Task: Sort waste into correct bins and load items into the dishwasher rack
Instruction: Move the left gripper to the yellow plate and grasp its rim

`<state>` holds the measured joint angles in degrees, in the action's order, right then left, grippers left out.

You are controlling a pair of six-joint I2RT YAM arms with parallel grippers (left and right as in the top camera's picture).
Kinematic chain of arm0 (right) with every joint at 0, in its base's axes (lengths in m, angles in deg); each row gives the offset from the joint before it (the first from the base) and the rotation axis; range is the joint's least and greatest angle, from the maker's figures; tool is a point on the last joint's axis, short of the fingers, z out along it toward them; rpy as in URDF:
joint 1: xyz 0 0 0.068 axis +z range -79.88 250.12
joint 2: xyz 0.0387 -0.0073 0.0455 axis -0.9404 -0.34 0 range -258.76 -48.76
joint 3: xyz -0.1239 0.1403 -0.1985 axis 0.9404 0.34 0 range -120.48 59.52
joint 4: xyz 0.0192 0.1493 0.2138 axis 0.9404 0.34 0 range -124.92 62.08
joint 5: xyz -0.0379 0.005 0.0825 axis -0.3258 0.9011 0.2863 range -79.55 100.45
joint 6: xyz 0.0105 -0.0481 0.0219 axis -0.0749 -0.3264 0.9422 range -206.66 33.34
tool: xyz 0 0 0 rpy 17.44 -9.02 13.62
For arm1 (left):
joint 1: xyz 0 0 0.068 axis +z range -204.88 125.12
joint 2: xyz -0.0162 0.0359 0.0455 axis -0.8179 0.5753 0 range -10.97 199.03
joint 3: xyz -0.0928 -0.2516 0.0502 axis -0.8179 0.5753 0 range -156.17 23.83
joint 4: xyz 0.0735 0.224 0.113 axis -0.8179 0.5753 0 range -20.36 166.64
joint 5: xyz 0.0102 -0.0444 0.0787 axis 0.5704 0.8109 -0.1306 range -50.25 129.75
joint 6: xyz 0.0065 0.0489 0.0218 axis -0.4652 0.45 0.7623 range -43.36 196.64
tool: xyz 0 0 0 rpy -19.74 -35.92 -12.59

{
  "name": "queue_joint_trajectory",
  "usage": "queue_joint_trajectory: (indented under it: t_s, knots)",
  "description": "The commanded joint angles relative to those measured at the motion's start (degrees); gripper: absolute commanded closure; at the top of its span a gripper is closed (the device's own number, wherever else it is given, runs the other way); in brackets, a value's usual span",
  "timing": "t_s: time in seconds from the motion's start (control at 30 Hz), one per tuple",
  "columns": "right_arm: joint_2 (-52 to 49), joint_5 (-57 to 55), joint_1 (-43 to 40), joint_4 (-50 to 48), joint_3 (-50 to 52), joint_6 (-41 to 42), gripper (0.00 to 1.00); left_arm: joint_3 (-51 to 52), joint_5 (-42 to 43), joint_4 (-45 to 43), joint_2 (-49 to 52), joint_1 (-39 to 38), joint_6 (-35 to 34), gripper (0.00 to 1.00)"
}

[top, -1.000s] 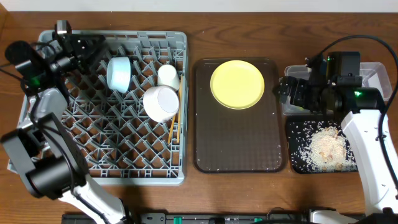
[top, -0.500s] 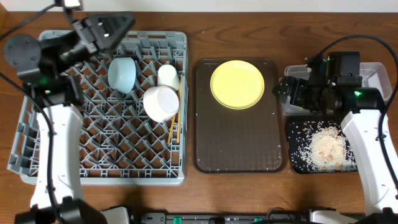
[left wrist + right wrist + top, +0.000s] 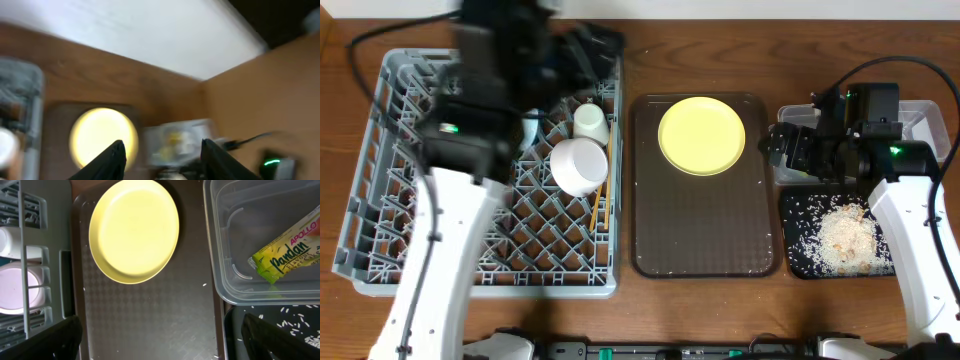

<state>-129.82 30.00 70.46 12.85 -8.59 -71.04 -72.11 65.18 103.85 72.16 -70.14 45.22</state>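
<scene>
The yellow plate point(image 3: 701, 135) lies on the brown serving tray point(image 3: 705, 240); it also shows in the right wrist view point(image 3: 134, 230) and, blurred, in the left wrist view point(image 3: 102, 137). In the grey rack point(image 3: 480, 260) sit the white bowl point(image 3: 578, 165), the white cup point(image 3: 590, 120) and the chopsticks point(image 3: 598, 205). My left arm hides the blue bowl. My left gripper point(image 3: 600, 48) is open and empty above the rack's back right point(image 3: 165, 157). My right gripper point(image 3: 780, 148) is open and empty beside the clear tub point(image 3: 260, 280), which holds the wrapper point(image 3: 290, 247).
The black tray point(image 3: 795, 265) at the front right holds rice crumbs point(image 3: 810, 215) and a pale pile of rice. The clear tub point(image 3: 932, 120) stands behind it. Bare wood runs along the table's front edge.
My left arm has swung from the rack's far left corner rightward along its back edge and now covers the blue bowl. The right arm has not moved.
</scene>
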Motion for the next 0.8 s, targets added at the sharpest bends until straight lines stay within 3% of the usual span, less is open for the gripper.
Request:
queue_joint_trajectory:
  t_s: [0.0, 0.1, 0.33, 0.53, 0.7, 0.77]
  knots:
    - [0.04, 0.2, 0.48, 0.02, -0.11, -0.68, 0.01, -1.05, -22.21, 2.34, 4.24, -8.7, 14.45, 0.49]
    - [0.04, 0.2, 0.48, 0.02, -0.11, -0.7, 0.01, -1.05, -22.51, 2.56, 9.77, -13.46, 14.88, 0.49]
    - [0.04, 0.2, 0.48, 0.02, -0.11, -0.68, 0.01, -1.05, -19.43, 0.7, 21.86, -16.63, 13.09, 0.49]
    - [0.04, 0.2, 0.48, 0.02, -0.11, -0.68, 0.01, -1.05, -18.56, 0.87, 30.99, -20.37, 13.14, 0.57]
    - [0.04, 0.22, 0.48, 0.0, -0.11, -0.68, 0.01, -1.05, -18.58, 0.22, 38.14, -23.21, 13.14, 0.88]
    - [0.04, 0.2, 0.48, 0.02, -0.11, -0.68, 0.01, -1.05, -18.51, 0.72, 40.26, -24.13, 13.14, 0.94]
